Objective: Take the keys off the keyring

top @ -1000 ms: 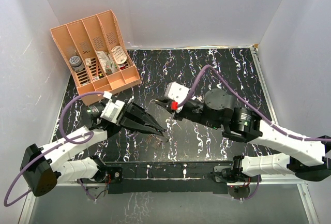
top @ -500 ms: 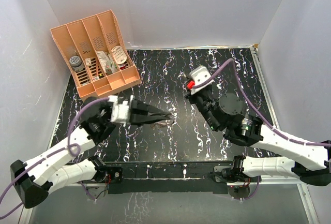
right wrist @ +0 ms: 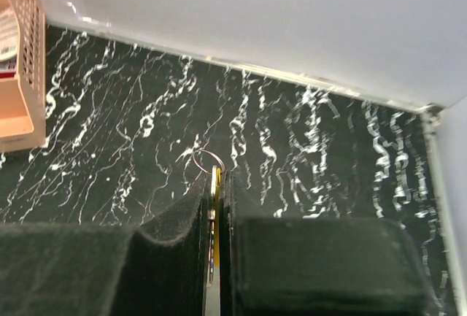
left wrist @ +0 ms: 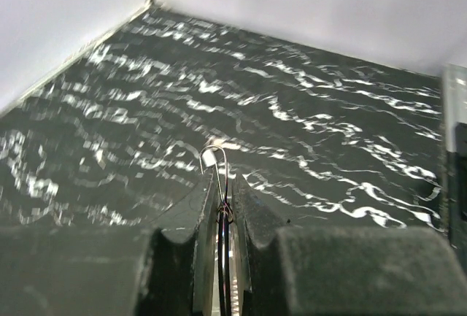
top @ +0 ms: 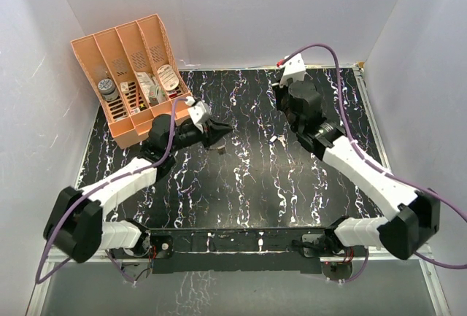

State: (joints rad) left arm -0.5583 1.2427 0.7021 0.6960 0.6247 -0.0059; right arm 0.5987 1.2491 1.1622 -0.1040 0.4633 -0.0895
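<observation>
**Two closed grips, held apart**

Left gripper [left wrist: 224, 185] is closed on the keyring [left wrist: 214, 160], loop jutting past its tips; right gripper [right wrist: 217, 179] pinches the yellow key [right wrist: 216, 206], another wire loop [right wrist: 198, 155] at its end. Keep your hold firm; slide the key slowly.

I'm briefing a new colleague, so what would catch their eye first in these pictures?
Probably the orange organizer at the back left corner, bright against the black marbled table. Next, both arms pinching tiny things: the left gripper is shut on a silvery wire loop, the right gripper on a yellow key.
</observation>
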